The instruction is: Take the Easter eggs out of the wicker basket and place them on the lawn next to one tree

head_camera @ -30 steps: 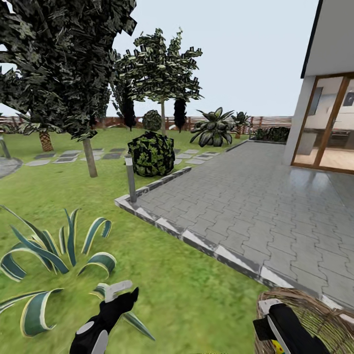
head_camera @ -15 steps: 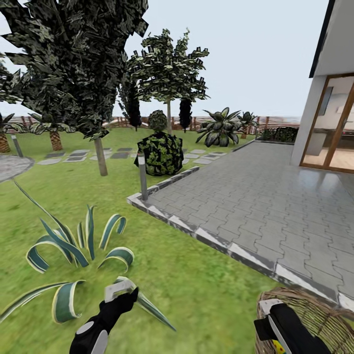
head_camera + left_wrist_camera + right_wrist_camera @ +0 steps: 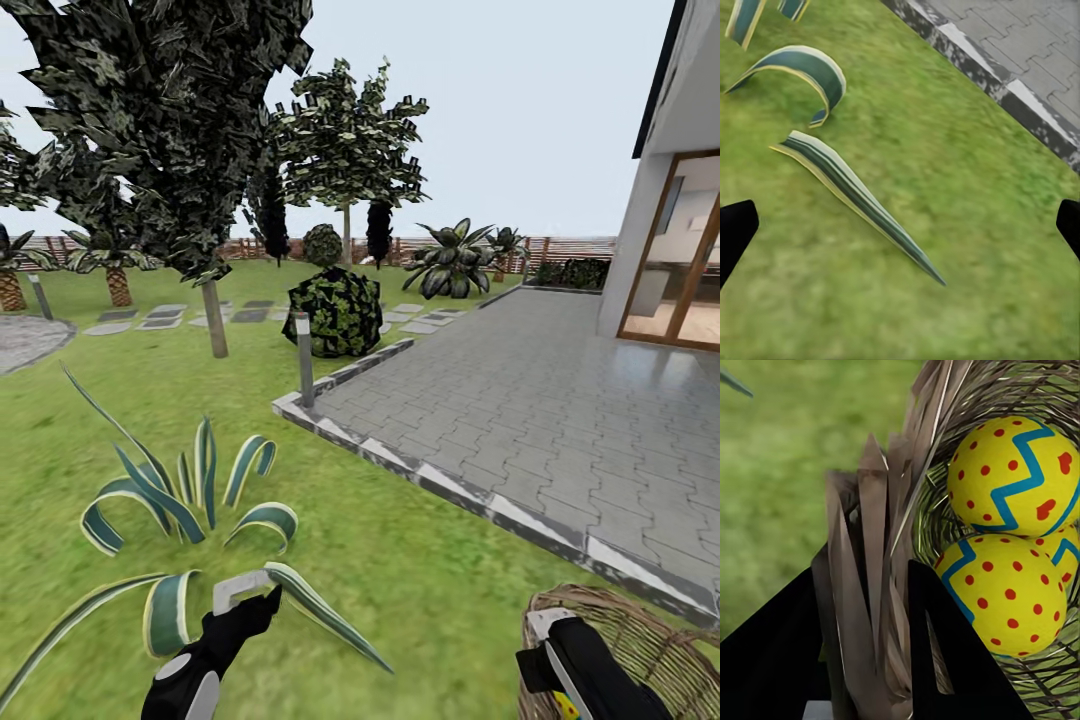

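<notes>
Lawn (image 3: 400, 570) spreads beside grey paving (image 3: 540, 420), a tree (image 3: 213, 318) far off. Wicker basket (image 3: 640, 640), held on its rim by the right pincer (image 3: 870, 660), contains the eggs (image 3: 1009, 589). Left pincer (image 3: 900, 225) hangs open above grass.

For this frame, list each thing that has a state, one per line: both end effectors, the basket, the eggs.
left end effector: open, empty, over the lawn
right end effector: shut on the wicker basket's rim
wicker basket: upright, gripped at its rim
Easter eggs: in the basket; two show clearly, a third peeks from behind them
glass door of the house: cannot tell whether open or shut
</notes>
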{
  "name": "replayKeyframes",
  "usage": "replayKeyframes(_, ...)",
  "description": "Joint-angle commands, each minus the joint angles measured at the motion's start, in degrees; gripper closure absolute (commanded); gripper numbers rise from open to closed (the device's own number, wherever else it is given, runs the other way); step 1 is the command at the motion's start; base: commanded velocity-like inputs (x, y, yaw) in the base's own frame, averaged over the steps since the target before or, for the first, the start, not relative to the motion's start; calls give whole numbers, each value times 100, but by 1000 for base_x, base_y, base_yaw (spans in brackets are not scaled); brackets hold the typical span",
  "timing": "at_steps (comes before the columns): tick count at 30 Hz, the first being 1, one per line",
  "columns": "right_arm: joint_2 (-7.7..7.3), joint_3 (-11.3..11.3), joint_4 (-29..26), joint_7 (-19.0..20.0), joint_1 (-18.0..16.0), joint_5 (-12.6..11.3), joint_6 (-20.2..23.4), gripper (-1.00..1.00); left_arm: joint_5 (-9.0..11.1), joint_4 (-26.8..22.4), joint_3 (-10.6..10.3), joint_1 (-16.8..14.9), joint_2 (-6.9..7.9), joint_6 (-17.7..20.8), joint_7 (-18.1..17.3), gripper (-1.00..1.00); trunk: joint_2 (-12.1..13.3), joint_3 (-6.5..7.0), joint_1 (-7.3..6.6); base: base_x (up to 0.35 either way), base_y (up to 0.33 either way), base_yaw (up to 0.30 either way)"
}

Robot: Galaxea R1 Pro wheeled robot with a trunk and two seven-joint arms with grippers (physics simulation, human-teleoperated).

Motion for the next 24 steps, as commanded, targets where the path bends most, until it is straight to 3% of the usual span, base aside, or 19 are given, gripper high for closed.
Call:
replayKeyframes(1, -5, 14, -9, 30, -4, 93, 28, 100, 60, -7, -11, -3, 2, 21, 47, -100, -4, -6, 0, 0, 325, 0)
replayKeyframes(19, 12, 7, -10, 24, -4, 94, 28, 100, 60, -11, -11, -3, 5, 12, 47, -100, -4, -6, 0, 0, 327, 27)
replayKeyframes(24, 9, 7, -10, 24, -4, 96, 28, 100, 60, -13, 74, -3, 15, 17, 46, -100, -4, -6, 0, 0, 330, 76)
